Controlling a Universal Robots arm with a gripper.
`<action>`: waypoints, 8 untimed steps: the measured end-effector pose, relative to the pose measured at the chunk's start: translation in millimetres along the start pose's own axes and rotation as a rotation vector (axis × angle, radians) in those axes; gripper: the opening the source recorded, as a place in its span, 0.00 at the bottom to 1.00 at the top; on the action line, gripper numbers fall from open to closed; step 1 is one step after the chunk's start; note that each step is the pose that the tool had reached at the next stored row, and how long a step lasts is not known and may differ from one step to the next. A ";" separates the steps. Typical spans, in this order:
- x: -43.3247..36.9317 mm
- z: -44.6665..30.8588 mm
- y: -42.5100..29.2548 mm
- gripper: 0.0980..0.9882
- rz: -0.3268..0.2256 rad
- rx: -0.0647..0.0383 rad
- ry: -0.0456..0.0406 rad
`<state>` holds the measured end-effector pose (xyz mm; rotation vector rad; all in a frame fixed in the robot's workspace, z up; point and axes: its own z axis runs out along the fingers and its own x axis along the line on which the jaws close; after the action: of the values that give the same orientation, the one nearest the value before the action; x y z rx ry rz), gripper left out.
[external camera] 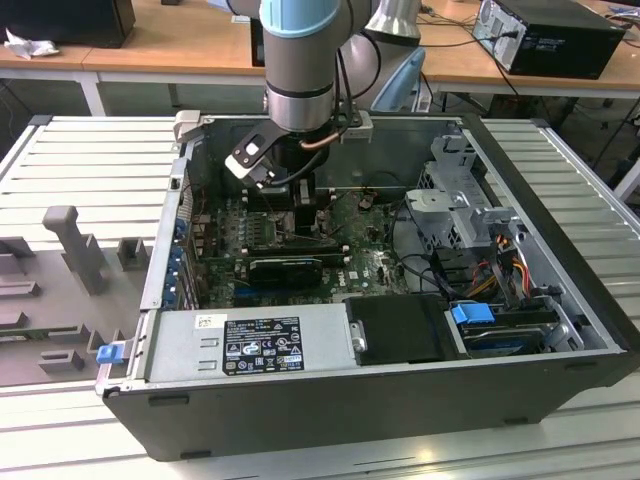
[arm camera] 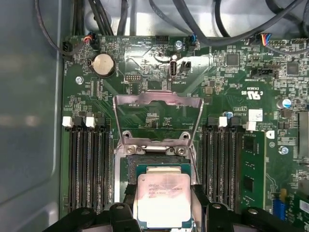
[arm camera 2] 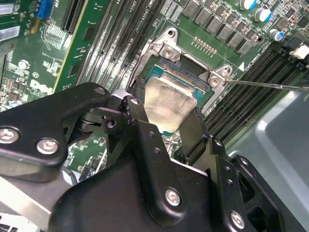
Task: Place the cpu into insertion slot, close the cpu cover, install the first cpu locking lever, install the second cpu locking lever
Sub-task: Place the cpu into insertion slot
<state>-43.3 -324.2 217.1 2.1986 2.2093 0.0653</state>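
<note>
The cpu, a small square chip with a pale metal top, sits between my gripper's black fingers, which are shut on its two opposite edges. It hangs over the insertion slot, whose dark frame shows just past the chip; I cannot tell whether the chip rests in it. In the second wrist view the cpu is likewise clamped by the gripper. The cpu cover, a silver frame, stands flipped open beyond the slot. A thin lever rod sticks out sideways. The gripper reaches down into the open case.
Long black memory slots flank the socket on both sides. A coin battery and cables lie beyond the cover. The grey case wall runs close by. The power supply box and drive cage crowd the case.
</note>
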 end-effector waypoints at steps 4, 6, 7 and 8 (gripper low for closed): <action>2.1 6.0 -0.2 0.48 0.003 0.000 0.0003; 2.4 7.8 -0.3 0.48 0.004 0.000 0.0004; 2.4 8.3 -0.4 0.48 0.004 0.000 0.0004; 2.5 9.0 -0.4 0.48 0.004 0.000 0.0004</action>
<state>-43.3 -321.6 208.1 2.2028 2.2056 0.0658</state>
